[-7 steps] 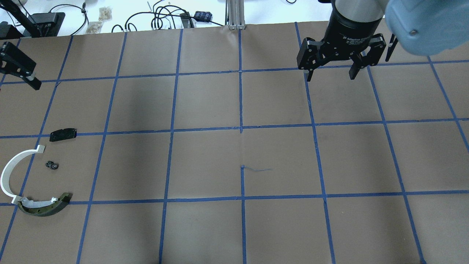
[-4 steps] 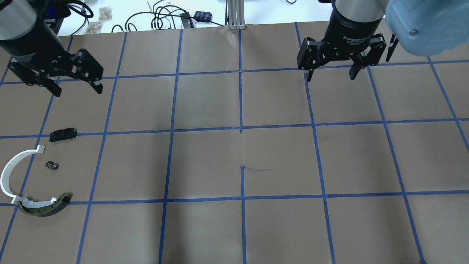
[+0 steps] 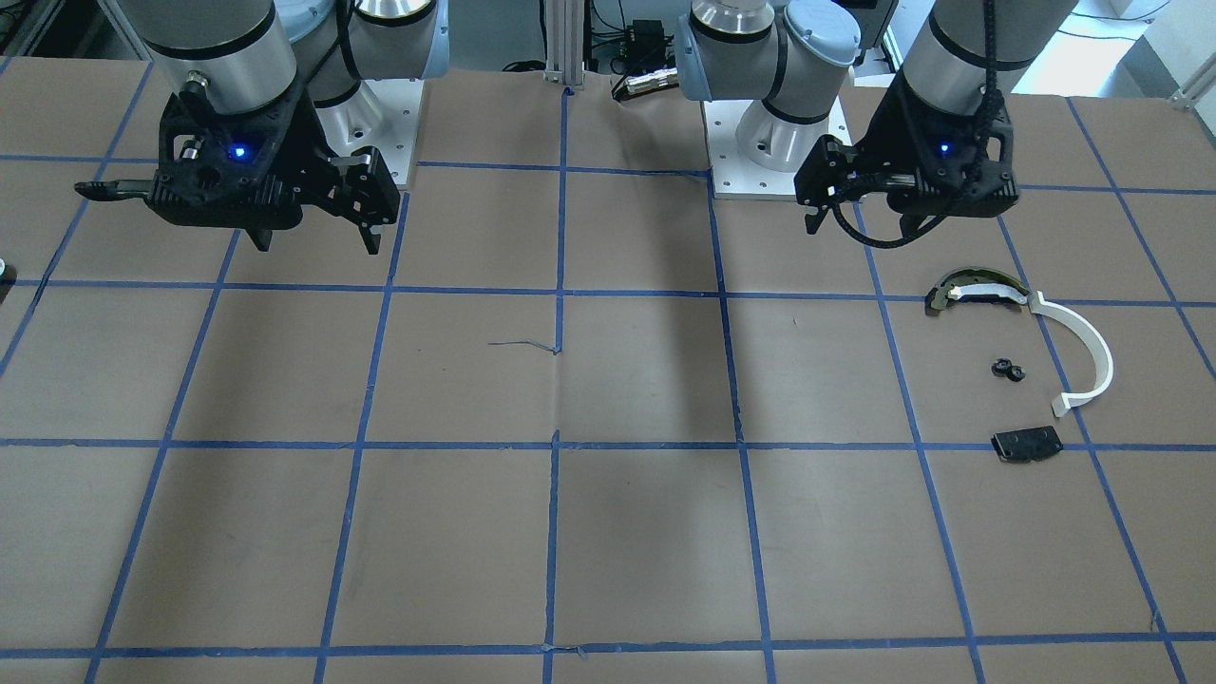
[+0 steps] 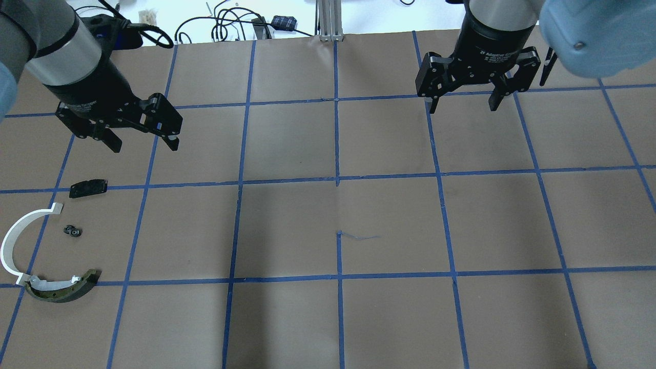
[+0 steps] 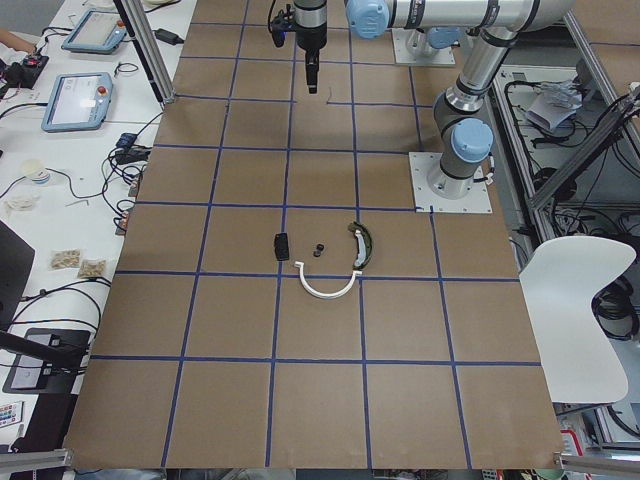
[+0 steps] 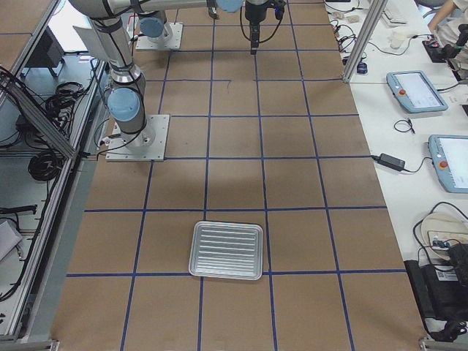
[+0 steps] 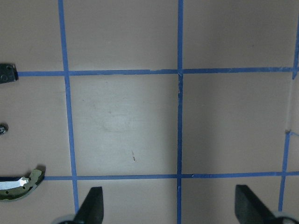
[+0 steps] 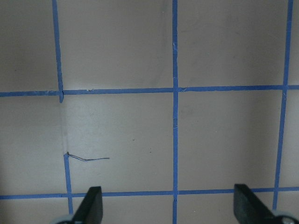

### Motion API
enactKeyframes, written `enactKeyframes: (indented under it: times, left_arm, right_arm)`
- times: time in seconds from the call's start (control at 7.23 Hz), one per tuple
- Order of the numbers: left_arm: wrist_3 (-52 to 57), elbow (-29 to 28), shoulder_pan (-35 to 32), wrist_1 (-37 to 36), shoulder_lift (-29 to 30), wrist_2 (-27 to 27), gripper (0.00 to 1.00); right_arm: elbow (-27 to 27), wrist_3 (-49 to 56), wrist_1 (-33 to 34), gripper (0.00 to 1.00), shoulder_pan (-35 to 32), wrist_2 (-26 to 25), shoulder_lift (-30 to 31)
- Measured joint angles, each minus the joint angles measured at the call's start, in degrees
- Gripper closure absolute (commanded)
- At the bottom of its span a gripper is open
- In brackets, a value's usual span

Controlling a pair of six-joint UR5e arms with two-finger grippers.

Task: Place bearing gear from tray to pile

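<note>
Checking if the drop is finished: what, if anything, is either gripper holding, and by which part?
Nothing is held. The left gripper and right gripper both have open, empty jaws; the bearing gear lies loose, away from both.

Table covered in brown paper, blue tape grid. White bench along far edge with cables, tablets. White chair near robot-side edge. Even light.

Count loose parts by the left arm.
4: black plate farthest out, white half-ring beside it, small black gear inside its curve, dark arc piece nearest the robot. Nothing seems hidden.
</note>
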State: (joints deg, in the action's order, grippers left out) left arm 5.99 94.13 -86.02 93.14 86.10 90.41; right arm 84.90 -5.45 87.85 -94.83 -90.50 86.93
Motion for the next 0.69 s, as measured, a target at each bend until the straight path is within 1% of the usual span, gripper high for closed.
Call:
enactKeyframes:
  times: [0.28,0.69]
  left_arm:
    - [-0.43,1.56,-2.42,-0.05,-0.97,0.24,0.00]
    - [0.95,0.89,-1.52,0.13,-1.58,0.46,0.00]
  right_arm:
    - [0.00,0.00,0.02,0.00,0.00,0.03,0.00]
    - [0.00,0.00,0.04,0.00,0.00,0.06,0.00]
